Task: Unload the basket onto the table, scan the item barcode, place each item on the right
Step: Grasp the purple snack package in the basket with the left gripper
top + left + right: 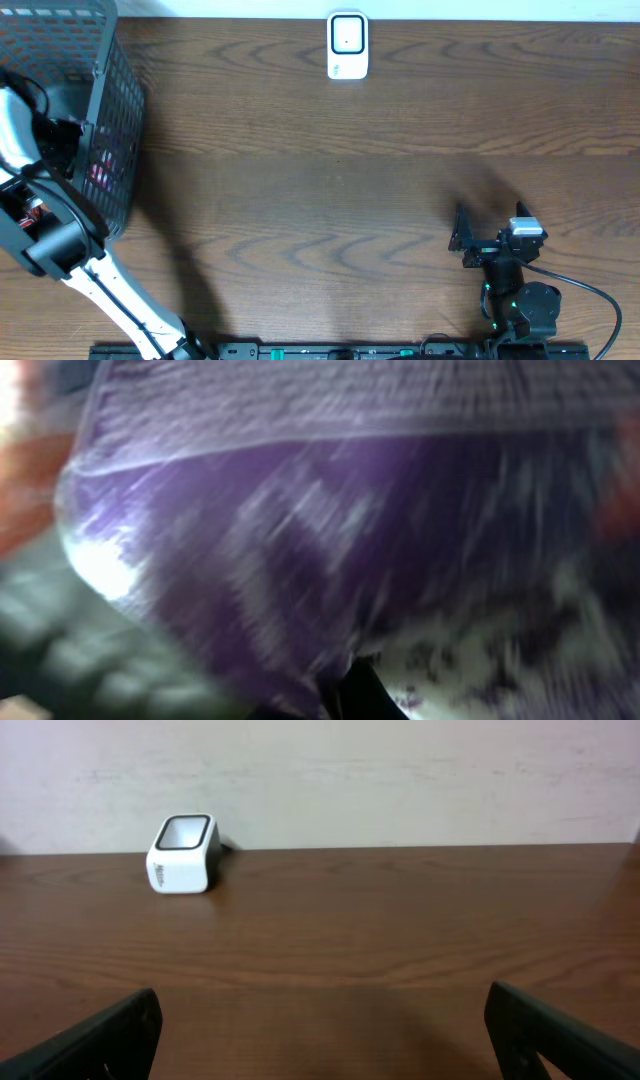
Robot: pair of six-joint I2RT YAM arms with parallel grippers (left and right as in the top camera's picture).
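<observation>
The purple packet [300,540] sits inside the plastic basket [112,95] at the tabletop's [320,190] far left corner, filling the blurred left wrist view. The left fingers [350,695] are closed together right against its film, though the blur hides whether they have pinched it. The right fingers [100,1040] stand spread wide and empty over the bare wood, facing the white scanner [347,45] at the far edge.

Left arm [60,240] in mesh basket [115,110]; scanner [347,45] well apart
</observation>
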